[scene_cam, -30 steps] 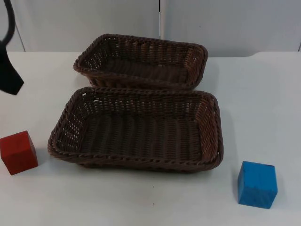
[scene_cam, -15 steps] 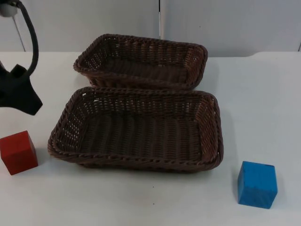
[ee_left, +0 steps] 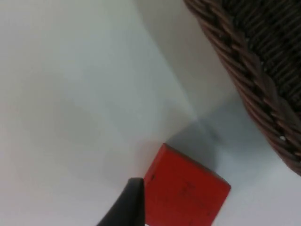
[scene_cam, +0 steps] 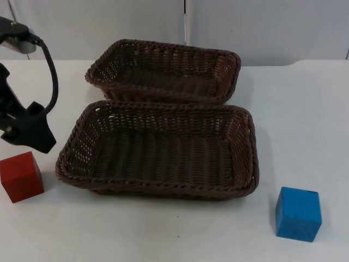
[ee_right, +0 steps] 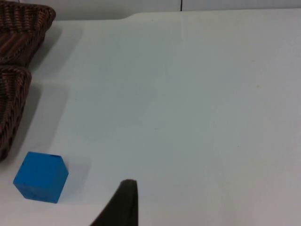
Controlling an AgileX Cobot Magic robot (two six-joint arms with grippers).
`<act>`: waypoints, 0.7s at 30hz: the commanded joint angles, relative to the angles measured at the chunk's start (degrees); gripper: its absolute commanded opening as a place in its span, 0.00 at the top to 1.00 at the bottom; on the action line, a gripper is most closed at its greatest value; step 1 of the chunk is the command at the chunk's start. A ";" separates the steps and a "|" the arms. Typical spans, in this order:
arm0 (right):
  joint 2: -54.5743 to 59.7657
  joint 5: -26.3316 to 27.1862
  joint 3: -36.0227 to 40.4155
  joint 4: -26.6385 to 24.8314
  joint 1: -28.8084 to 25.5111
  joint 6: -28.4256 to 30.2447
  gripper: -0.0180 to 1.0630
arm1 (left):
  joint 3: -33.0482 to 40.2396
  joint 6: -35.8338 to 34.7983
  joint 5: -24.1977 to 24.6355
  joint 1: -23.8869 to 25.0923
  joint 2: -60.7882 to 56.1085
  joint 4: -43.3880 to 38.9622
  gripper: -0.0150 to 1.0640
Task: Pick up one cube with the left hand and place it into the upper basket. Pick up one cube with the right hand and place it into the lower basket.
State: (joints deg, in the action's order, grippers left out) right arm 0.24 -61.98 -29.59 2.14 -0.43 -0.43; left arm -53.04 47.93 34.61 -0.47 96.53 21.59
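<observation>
A red cube (scene_cam: pixel 20 176) lies on the white table to the left of the lower basket (scene_cam: pixel 163 189). My left gripper (scene_cam: pixel 28 132) hovers just above and behind the cube, close to that basket's left rim. The left wrist view has the red cube (ee_left: pixel 184 192) right under my left gripper (ee_left: pixel 127 207), with the lower basket's rim (ee_left: pixel 254 80) beside it. A blue cube (scene_cam: pixel 298 213) sits at the front right, and both baskets hold nothing. In the right wrist view the blue cube (ee_right: pixel 41 176) lies well off to the side of my right gripper (ee_right: pixel 123 205), which waits.
The upper basket (scene_cam: pixel 163 46) stands directly behind the lower one, their rims touching. The grey partition wall (scene_cam: pixel 262 27) closes the table's far side. In the right wrist view, open table (ee_right: pixel 197 103) stretches past the basket ends (ee_right: pixel 11 94).
My left arm has swung in from the left edge and come down toward the red cube. The cubes and baskets have not moved.
</observation>
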 commanded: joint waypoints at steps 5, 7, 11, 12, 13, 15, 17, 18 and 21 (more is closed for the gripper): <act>-0.24 0.18 0.12 0.04 -0.38 -0.14 0.02 | -0.41 -0.24 -1.14 -0.23 2.58 -1.50 0.01; -0.24 0.18 0.12 0.04 -0.38 -0.14 0.02 | -0.41 -0.24 -1.14 -0.23 3.33 -1.82 0.01; -0.24 0.18 0.12 0.04 -0.38 -0.14 0.02 | -0.41 -0.24 -1.29 -0.23 3.68 -2.89 0.01; -0.24 0.18 0.12 0.04 -0.38 -0.14 0.02 | -0.41 -0.24 -1.58 -0.23 3.68 -2.89 0.01; -0.24 0.18 0.12 0.04 -0.38 -0.14 0.02 | -0.41 -0.24 -1.58 -0.23 3.68 -2.89 0.01; -0.24 0.18 0.12 0.04 -0.38 -0.14 0.02 | -0.41 -0.24 -1.95 -0.23 3.68 -3.15 0.01; -0.24 0.18 0.12 0.04 -0.38 -0.14 0.02 | -0.41 -0.24 -2.08 -0.23 3.68 -3.16 0.01; -0.24 0.18 0.12 0.04 -0.38 -0.14 0.02 | -0.41 -0.24 -2.08 -0.23 3.68 -3.16 0.01; -0.24 0.18 0.12 0.04 -0.38 -0.14 0.02 | -0.41 -0.24 -2.43 -0.23 3.82 -3.16 0.01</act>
State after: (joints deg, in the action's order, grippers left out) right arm 0.24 -61.98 -29.59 2.14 -0.90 -0.43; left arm -53.04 47.83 32.98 -0.47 100.21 18.69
